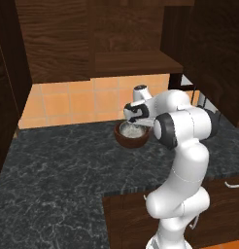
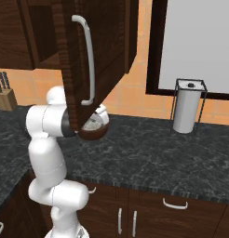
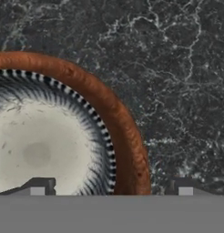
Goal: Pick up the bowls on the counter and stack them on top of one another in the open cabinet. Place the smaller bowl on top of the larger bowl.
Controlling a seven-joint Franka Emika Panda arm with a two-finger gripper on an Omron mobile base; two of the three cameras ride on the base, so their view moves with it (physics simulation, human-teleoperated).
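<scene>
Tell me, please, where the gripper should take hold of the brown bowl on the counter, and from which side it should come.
Probably the thick rim of the brown bowl, from straight above. The pale bowl sits inside it, and the gripper is open with one finger over the inside and the other over the counter, so the rim lies between them.

A glossy white arm of rounded, bulbous segments [image 1: 187, 165] with dark grey joint rings, filling the frame's lower right.
</scene>
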